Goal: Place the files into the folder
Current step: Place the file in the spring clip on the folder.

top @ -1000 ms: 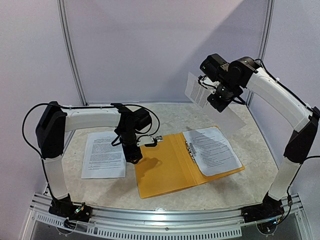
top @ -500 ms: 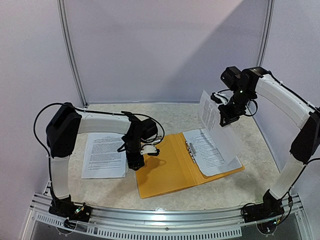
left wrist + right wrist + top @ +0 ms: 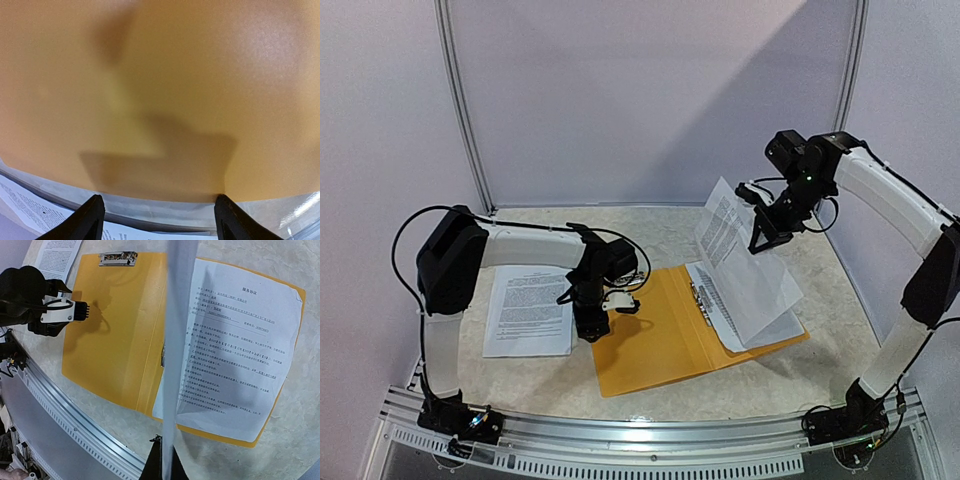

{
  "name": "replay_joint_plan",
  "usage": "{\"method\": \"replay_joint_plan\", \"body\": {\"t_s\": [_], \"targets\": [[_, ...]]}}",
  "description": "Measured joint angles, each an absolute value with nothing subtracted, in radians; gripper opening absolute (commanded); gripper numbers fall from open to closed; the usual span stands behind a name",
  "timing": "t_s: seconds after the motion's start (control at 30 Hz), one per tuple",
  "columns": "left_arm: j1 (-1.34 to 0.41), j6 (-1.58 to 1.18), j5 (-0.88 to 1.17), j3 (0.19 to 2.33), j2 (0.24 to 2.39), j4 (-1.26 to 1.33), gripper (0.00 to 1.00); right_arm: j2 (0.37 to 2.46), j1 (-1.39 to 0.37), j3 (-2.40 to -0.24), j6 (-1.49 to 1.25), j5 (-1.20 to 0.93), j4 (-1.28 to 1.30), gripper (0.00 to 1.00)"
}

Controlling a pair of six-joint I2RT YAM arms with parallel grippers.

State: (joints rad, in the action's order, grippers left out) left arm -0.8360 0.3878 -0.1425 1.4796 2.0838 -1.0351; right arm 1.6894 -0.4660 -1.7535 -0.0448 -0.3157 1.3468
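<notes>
Pale tabletop [image 3: 660, 398], folder [image 3: 655, 345] open flat, left tool [image 3: 588, 327] spread over its left edge, right tool [image 3: 758, 240] pinching raised sheet [image 3: 720, 226].

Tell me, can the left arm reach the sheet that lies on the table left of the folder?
Probably yes. The left arm has its jaws open and empty over the folder's left cover, right beside that sheet. The sheet lies flat with nothing on it or in between.
</notes>
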Motion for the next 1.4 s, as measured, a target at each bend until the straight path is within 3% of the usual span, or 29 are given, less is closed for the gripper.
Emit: {"method": "replay_joint_plan", "body": {"t_s": [0.53,1.03,1.4], "targets": [[-0.836,0.388,-0.142,1.485,2.088,-1.041,0.78,1.678,-0.424,-1.648,-0.046,-0.331,1.346,0.00],[-0.853,0.388,-0.144,1.491,2.094,-1.053,0.78,1.850,-0.359,-1.641,0.051,-0.350,1.346,0.00],[-0.881,0.389,-0.159,1.492,2.095,-1.061,0.78,1.861,-0.352,-1.622,0.058,-0.295,1.331,0.00]]}}
